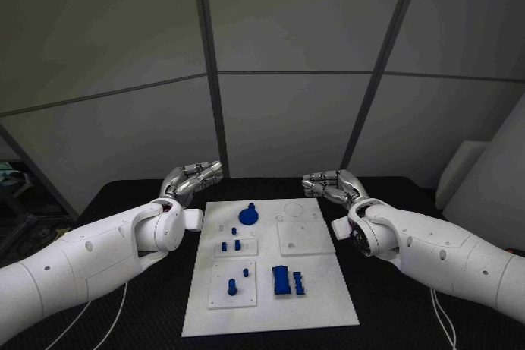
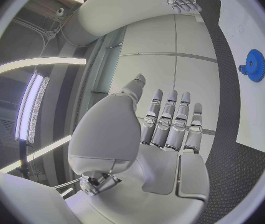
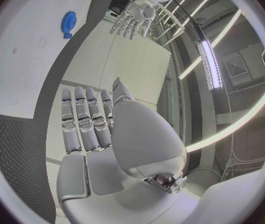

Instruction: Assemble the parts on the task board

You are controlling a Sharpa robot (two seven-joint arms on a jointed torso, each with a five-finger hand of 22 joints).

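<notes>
Both hands hang empty over the table's far edge, fingers straight and side by side: left hand (image 1: 193, 178) left of centre, right hand (image 1: 334, 184) right of centre. Between and below them lies the board (image 1: 328, 304), with a blue gear (image 1: 248, 213) near its top and blue parts (image 1: 287, 280) lower down

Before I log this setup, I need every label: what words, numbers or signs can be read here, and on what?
None can be read. The task board, its blue parts, the left hand and the right hand carry no visible text.
</notes>
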